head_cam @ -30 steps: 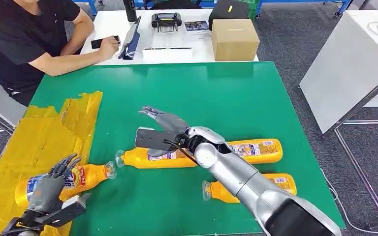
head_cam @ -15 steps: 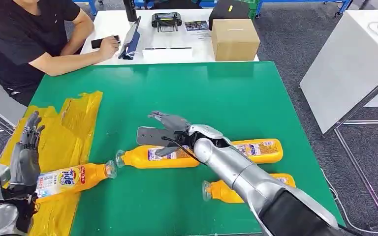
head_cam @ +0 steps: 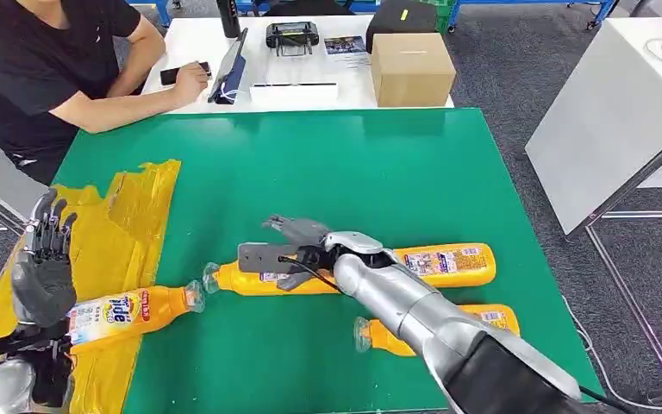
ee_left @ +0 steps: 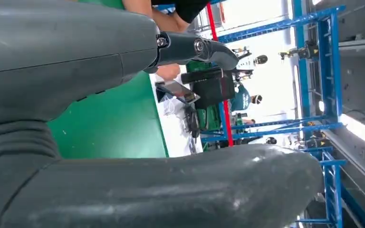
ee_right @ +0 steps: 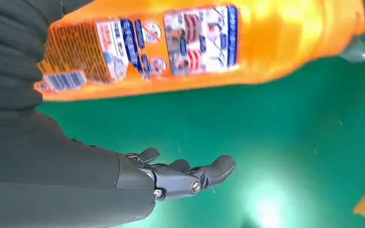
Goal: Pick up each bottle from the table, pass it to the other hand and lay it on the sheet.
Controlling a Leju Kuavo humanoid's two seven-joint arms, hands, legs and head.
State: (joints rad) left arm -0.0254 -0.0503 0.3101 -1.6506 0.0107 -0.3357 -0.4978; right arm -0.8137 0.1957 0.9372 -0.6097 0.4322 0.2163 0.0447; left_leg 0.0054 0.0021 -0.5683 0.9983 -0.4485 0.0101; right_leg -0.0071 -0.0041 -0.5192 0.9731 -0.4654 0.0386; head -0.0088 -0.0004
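A: Bottles, count?
B: Four. One bottle [head_cam: 125, 312] lies on the yellow sheet [head_cam: 95, 250], beside the raised left hand [head_cam: 41, 274], fingers apart, empty.
A: Remaining?
B: Three on the green surface [head_cam: 379, 164]. Right hand [head_cam: 297, 246] spread over the middle bottle [head_cam: 353, 269]; nearest bottle [head_cam: 388, 336] untouched.

Left arm: enters at the near left corner, forearm raised.
Left hand [head_cam: 41, 274]: upright, fingers [head_cam: 47, 226] pointing to the far side and spread apart, holding nothing.
Right arm: silver, stretches from the near right toward the middle, angled left.
Right hand [head_cam: 297, 244]: low, fingers [ee_right: 190, 176] extended and slightly parted, thumb apart; nothing visibly grasped.
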